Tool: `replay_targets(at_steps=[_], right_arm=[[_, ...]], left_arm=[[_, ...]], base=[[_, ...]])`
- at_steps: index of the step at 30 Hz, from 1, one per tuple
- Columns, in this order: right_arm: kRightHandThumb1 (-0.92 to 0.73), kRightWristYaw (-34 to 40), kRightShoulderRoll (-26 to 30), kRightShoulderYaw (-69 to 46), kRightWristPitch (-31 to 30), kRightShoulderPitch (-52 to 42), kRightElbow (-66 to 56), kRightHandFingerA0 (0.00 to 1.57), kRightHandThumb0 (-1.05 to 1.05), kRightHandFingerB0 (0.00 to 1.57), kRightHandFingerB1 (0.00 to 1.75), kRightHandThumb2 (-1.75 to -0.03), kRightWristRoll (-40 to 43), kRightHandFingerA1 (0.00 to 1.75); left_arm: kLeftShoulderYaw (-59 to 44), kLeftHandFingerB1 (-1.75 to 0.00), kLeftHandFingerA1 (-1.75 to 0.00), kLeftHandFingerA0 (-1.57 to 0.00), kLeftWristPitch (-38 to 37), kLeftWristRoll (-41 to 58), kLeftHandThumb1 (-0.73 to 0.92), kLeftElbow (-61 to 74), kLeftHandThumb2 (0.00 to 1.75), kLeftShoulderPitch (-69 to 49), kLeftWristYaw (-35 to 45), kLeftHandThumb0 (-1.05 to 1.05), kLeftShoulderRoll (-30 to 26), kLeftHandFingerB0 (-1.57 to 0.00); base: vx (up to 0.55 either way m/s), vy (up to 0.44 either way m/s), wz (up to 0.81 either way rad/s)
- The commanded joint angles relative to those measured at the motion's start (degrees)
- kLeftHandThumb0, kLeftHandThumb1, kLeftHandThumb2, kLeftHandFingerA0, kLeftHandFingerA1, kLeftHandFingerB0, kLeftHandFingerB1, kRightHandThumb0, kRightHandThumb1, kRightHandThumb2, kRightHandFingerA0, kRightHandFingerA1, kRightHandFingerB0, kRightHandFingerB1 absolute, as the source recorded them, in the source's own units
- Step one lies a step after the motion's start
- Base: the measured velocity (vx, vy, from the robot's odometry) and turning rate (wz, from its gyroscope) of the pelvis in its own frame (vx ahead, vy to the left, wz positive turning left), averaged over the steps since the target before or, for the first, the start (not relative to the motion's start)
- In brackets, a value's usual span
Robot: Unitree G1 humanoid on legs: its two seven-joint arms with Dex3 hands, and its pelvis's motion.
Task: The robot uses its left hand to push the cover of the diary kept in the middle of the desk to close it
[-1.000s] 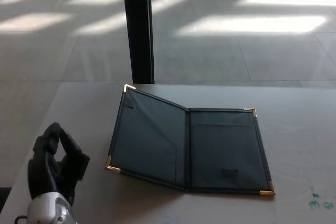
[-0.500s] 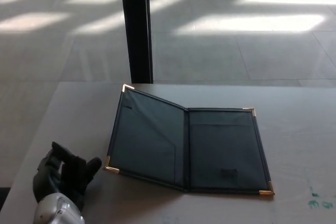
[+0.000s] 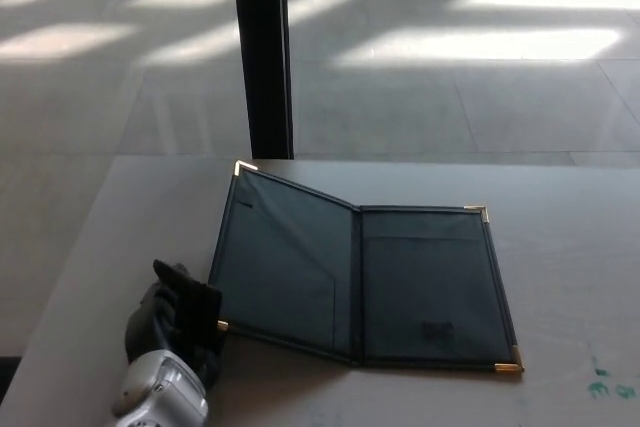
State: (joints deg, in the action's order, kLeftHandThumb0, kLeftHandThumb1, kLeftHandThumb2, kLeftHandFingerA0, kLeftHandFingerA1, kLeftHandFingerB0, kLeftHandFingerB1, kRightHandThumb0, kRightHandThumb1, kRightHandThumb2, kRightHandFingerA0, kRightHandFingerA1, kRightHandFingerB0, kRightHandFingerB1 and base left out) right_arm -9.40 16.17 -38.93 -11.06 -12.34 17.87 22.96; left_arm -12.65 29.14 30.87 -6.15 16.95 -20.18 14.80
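Dark green and lying open in the middle of the tabletop [image 3: 560,247], the diary [image 3: 360,282] is waiting while the left hand [image 3: 180,312], holding nothing with fingers apart, is touching the raised left cover's [image 3: 280,262] near corner and should be pushing it up and over gently.

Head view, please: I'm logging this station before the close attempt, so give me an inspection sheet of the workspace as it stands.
Surface: pale desk, a few small green marks near its right front edge.
Job's things: dark diary lying open mid-desk, right half flat, left cover raised at a slant; gold corner caps.
Clutter: nothing seen.
Hands: left hand at the left cover's near outer corner; contact cannot be told. Right hand not in view.
Cables: nothing seen.
Surroundings: tiled floor with sunlit patches, dark post behind the desk.
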Motion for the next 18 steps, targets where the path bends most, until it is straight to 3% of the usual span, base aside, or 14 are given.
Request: replay_targets(at_steps=[1,2,3,4,5,6,7,9,10,12,13,15,18], right_arm=[[-0.89,0.72,2.55,-0.59,-1.72,0.97,-0.16,1.0,-1.0,0.76,0.5,-0.69,0.64,0.59],[-0.89,0.56,2.68,-0.5,-1.7,1.18,0.14,1.0,-1.0,0.77,0.49,-0.69,0.59,0.59],[-0.88,0.72,2.55,-0.28,-1.62,1.45,0.13,1.02,-0.99,0.79,0.5,-0.67,0.4,0.59],[-0.64,1.1,2.38,-0.22,-1.63,1.68,0.03,1.05,-0.95,0.76,0.55,-1.18,0.31,0.64],[-0.63,1.51,2.24,-0.25,-1.63,1.92,-0.02,1.03,-0.94,0.78,0.56,-1.17,0.24,0.63],[-0.63,1.5,2.24,-0.26,-1.53,1.97,-0.01,1.03,-0.94,0.78,0.56,-1.17,0.2,0.63],[-0.64,1.49,2.3,-0.24,-1.55,2.0,0.09,1.03,-0.94,0.77,0.57,-1.17,0.14,0.63],[-0.66,0.55,2.61,-0.18,-1.66,1.37,-0.59,1.0,-0.95,0.71,0.55,-1.2,0.24,0.62],[-0.89,0.22,2.76,-0.2,-1.44,1.56,0.02,1.01,-0.99,0.77,0.51,-0.68,0.28,0.61],[-0.88,0.27,2.96,-0.23,-1.8,1.54,-0.08,1.01,-0.99,0.78,0.5,-0.67,0.25,0.6],[-0.65,0.53,2.88,-0.35,-2.18,1.66,-0.17,1.0,-0.94,0.72,0.56,-1.19,0.44,0.64],[-0.67,0.29,3.11,-0.2,-1.89,1.27,0.22,0.99,-0.95,0.72,0.55,-1.2,0.0,0.62],[-0.66,0.78,2.72,-0.64,-2.35,0.83,-0.46,1.01,-0.96,0.73,0.56,-1.2,0.39,0.64]], left_arm=[[5.83,-0.23,-0.44,-0.04,1.15,1.54,0.92,-2.12,0.85,-6.02,-0.29,-0.93,12.47,0.0],[6.98,-0.3,-0.47,-0.06,1.38,1.45,0.87,-2.13,1.25,-6.57,0.01,-0.9,12.51,-0.03],[8.56,-0.37,-0.58,-0.08,1.66,1.25,0.83,-2.03,1.22,-7.29,0.55,-0.87,12.38,0.0],[11.04,-0.4,-0.57,-0.1,1.74,0.44,0.92,-2.42,0.83,-7.92,1.3,-0.97,12.6,-0.05],[14.51,-0.44,-0.58,-0.11,1.78,-0.69,0.82,-3.24,1.21,-8.62,2.28,-0.9,13.12,-0.01],[15.31,-0.44,-0.58,-0.11,1.77,-0.69,0.82,-3.51,1.21,-8.7,2.41,-0.9,13.24,-0.01],[16.3,-0.4,-0.58,-0.13,2.08,-0.76,0.92,-3.54,0.86,-8.88,2.53,-0.99,13.31,-0.06],[18.93,-0.45,-0.57,-0.15,3.16,-0.06,0.92,-2.67,0.82,-10.1,2.24,-0.97,14.01,-0.11],[19.4,-0.46,-0.56,-0.15,3.49,0.53,0.92,-2.46,0.84,-10.19,2.65,-0.97,13.96,-0.12],[22.13,-0.47,-0.57,-0.29,4.4,0.89,0.92,-0.78,0.88,-9.95,3.52,-0.97,13.02,-0.21],[24.37,-0.48,-0.55,-0.33,4.93,0.23,0.92,1.2,0.92,-8.85,3.12,-0.98,12.17,-0.25],[27.73,-0.49,-0.55,-0.41,4.99,-1.2,0.92,4.06,0.88,-7.26,1.99,-0.97,10.9,-0.33],[38.46,-0.44,-0.52,-0.33,-0.24,-9.69,0.92,9.4,0.92,-1.56,4.51,-0.97,4.58,-0.24]], base=[[0.0,0.0,0.0],[0.0,0.0,0.0],[0.0,0.0,0.0],[0.0,0.0,0.0],[0.0,0.0,0.0],[0.0,0.0,0.0],[0.0,0.0,0.1],[0.0,0.0,0.08],[0.0,0.0,0.09],[0.0,0.0,0.07],[0.0,0.0,0.07],[0.0,0.0,0.06],[0.0,0.0,0.0]])
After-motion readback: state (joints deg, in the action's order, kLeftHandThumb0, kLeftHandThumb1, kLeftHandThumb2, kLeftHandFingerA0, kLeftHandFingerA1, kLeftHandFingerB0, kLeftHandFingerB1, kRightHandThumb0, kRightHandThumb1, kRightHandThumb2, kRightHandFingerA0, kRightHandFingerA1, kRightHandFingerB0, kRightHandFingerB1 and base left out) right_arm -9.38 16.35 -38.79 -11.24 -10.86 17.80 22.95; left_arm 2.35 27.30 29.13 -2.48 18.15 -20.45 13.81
